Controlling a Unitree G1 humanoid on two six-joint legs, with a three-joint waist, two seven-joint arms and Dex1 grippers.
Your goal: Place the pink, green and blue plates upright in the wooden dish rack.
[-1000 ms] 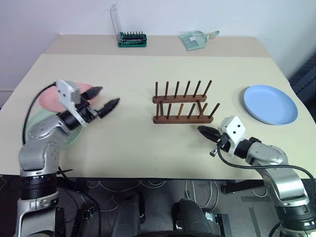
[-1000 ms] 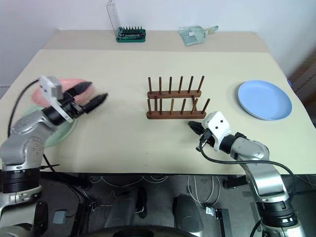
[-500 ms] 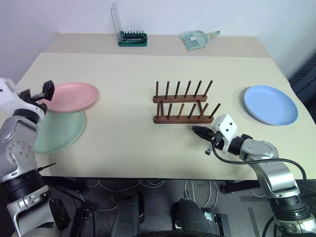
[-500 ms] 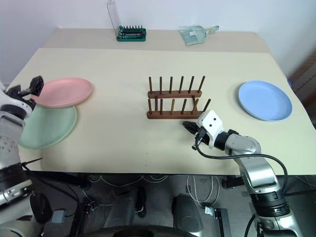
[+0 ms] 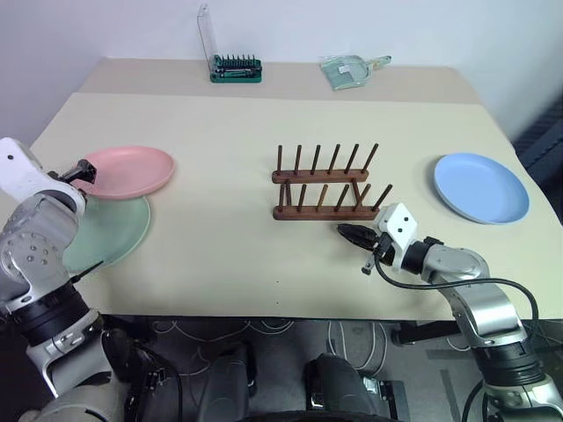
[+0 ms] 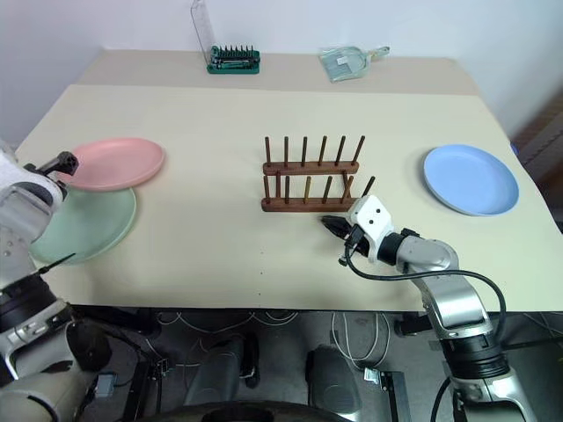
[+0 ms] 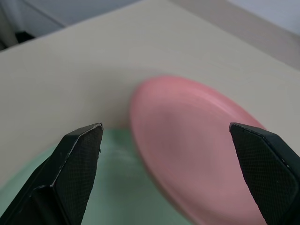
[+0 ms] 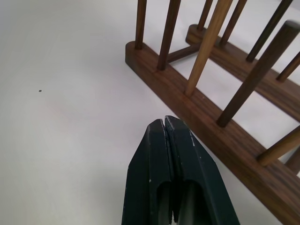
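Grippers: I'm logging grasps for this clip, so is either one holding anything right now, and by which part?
Nothing is held. The left gripper stands open in front of the pink plate; the right gripper is shut on nothing beside the wooden dish rack.

Beige table (image 5: 220, 132); at centre, wooden dish rack (image 5: 327, 184); blue plate (image 5: 481, 186) right; green plate (image 5: 110, 233) left, pink plate (image 5: 130, 170) overlapping it; green bit rack (image 5: 235, 69) and clear packet (image 5: 347, 70) along far edge.

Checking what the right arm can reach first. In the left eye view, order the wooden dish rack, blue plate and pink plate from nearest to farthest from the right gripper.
From the right gripper:
1. Wooden dish rack, just beyond it, mid-table.
2. Blue plate, on the table's right side.
3. Pink plate, far left, overlapping the green plate.
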